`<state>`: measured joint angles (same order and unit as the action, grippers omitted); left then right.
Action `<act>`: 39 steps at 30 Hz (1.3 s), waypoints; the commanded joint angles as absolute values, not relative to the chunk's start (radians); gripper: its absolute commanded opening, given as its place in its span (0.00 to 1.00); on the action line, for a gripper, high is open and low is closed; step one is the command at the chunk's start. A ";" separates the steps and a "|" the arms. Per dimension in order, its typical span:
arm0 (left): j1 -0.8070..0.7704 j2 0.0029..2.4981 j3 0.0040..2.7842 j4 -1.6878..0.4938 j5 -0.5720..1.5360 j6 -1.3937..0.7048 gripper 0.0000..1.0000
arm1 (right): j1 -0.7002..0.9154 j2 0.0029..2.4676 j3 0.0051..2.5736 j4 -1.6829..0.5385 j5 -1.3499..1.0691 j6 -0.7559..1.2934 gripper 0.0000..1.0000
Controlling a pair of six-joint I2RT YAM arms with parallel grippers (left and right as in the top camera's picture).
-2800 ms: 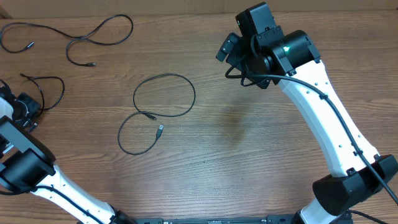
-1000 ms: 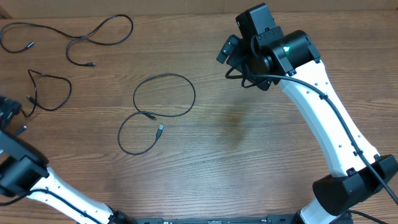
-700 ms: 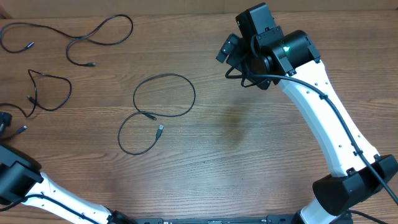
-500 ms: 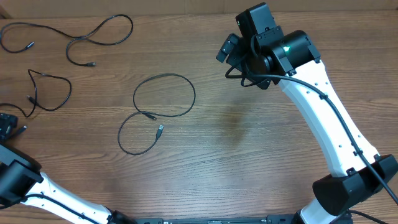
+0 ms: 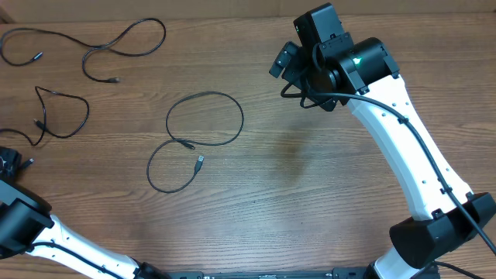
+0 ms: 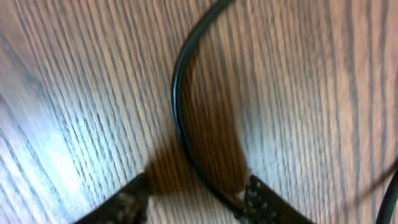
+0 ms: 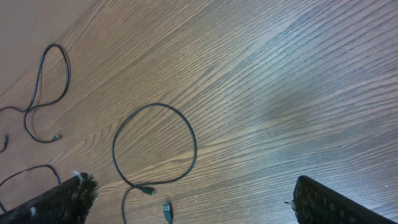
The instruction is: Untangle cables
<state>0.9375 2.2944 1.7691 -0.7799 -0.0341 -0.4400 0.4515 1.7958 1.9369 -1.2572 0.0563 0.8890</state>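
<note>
- Cables [image 5: 205, 116]: three separate strands on surface [image 5: 310, 194].
- Top cable [image 5: 124, 39]: far left corner.
- Left cable [image 5: 62, 108]: near left edge.
- Middle cable [image 5: 194, 143]: looped, mid-surface.
- Left claw [image 6: 196, 193]: released, part spread, low over surface, left cable running between its fingertips.
- Right claw [image 7: 193, 186]: released wide, empty, raised above surface.

We see a brown wood-grain worktop [image 5: 310, 201] spreading beneath the right gripper [image 7: 193, 196] and close under the left gripper [image 6: 196, 199].
</note>
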 commanded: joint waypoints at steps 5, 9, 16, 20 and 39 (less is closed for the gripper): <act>0.919 2.323 1.652 -0.715 -0.006 -0.442 0.20 | 0.451 1.798 1.930 -1.254 0.058 0.885 1.00; 0.904 2.323 1.642 -0.688 -0.002 -0.420 0.05 | 0.451 1.798 1.930 -1.254 0.058 0.885 1.00; 0.860 2.323 1.669 -0.638 0.033 -0.209 0.04 | 0.451 1.798 1.930 -1.263 0.058 0.885 1.00; 0.844 2.323 1.758 -0.672 0.027 -0.234 0.04 | 0.451 1.798 1.930 -1.278 0.058 0.885 1.00; 0.829 2.322 2.041 -0.823 0.160 -0.289 0.74 | 0.451 1.802 1.930 -1.261 0.058 0.885 1.00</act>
